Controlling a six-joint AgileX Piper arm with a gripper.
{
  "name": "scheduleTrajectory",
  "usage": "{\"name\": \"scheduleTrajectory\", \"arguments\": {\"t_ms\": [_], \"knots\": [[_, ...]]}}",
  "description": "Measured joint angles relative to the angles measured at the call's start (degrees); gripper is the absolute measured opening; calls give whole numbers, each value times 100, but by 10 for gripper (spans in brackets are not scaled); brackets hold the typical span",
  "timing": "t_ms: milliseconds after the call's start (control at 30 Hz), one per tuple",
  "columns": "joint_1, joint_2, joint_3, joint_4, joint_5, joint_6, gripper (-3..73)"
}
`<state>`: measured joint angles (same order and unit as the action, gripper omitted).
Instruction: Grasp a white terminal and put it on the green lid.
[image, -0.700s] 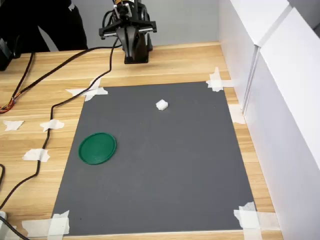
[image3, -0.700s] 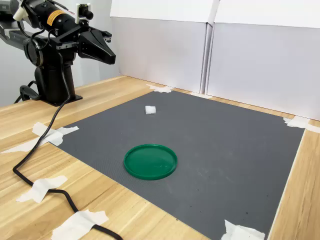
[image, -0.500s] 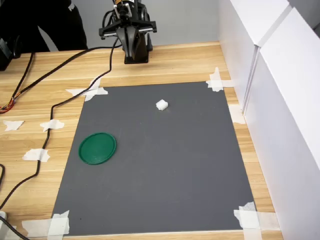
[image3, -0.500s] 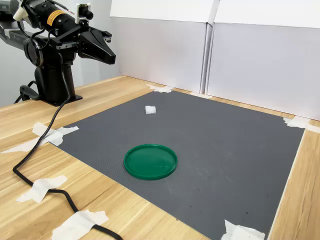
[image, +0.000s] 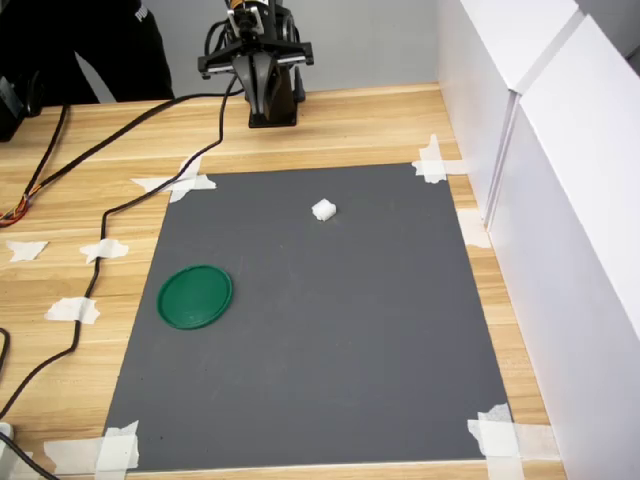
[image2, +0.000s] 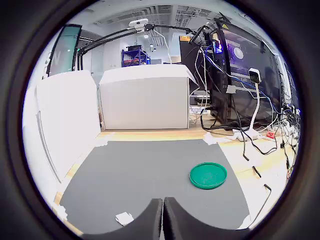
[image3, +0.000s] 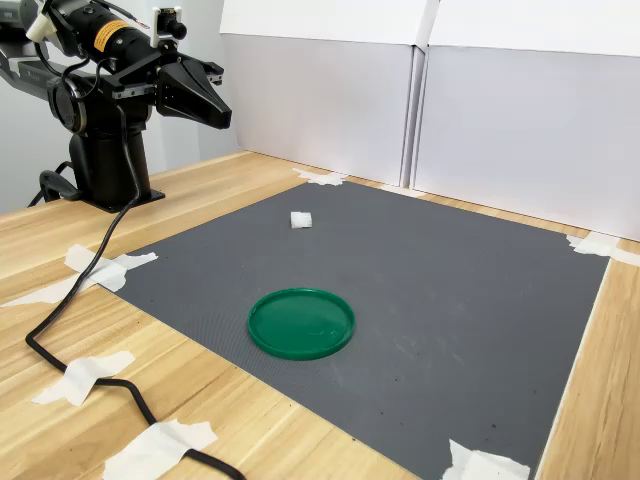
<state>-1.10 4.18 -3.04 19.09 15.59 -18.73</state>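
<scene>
Pincer (image3: 222, 118) of yours is closed, empty, above the table's (image: 380, 125) far edge; white terminal (image: 323, 210) and green lid (image: 195, 296) lie well apart.

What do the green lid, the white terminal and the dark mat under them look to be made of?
The green lid looks like glossy moulded plastic: it shows soft reflections and a thin raised rim. The white terminal seems to be matte white plastic, though it is too small to confirm detail. The dark mat appears to be a non-shiny rubbery or foam sheet with a fine dotted texture, taped at its corners.
</scene>
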Motion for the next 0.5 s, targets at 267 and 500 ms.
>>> {"name": "scheduleTrajectory", "arguments": {"t_ms": [267, 500], "knots": [[0, 544, -55, 0, 6, 0, -16], [0, 1878, -917, 0, 266, 0, -16]]}}
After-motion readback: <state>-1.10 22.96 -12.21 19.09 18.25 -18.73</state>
